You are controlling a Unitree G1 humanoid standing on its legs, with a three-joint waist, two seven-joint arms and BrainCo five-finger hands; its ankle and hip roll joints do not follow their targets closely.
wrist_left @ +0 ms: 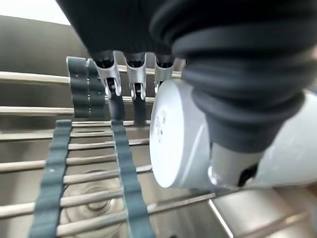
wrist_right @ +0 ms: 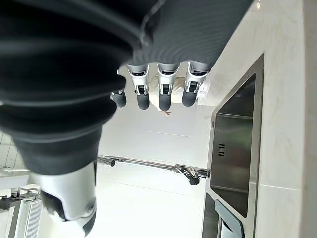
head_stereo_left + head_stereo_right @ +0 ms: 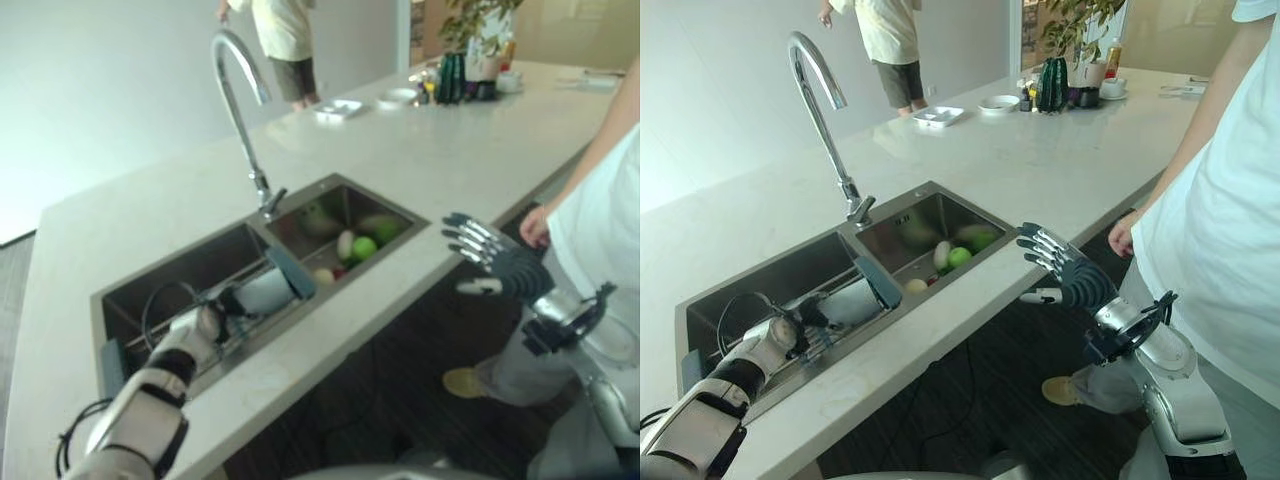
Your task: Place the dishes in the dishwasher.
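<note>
The left hand (image 3: pixel 780 335) reaches down into the left basin of the sink (image 3: pixel 790 268), its fingers (image 1: pixel 111 79) and thumb closing around a white cup (image 1: pixel 181 139) that lies on its side. The cup is plain, smooth and rounded, its flat bottom turned toward the wrist, and it rests on a wire rack (image 1: pixel 74 163) with grey-green ribbed strips that spans this basin. Just beside the hand, a grey-blue divider (image 3: pixel 877 281) leans at the wall between the two basins. The right basin (image 3: pixel 940 225) holds fruit (image 3: pixel 958 256): green and pale rounded pieces lying together at its bottom. A tall curved tap (image 3: pixel 820 110) rises behind the sink. The right hand (image 3: pixel 1065 272) hangs in the air off the counter's (image 3: pixel 1060 160) front edge, fingers straight and spread, holding nothing. A person (image 3: pixel 1220 220) in a white shirt stands close by it.
</note>
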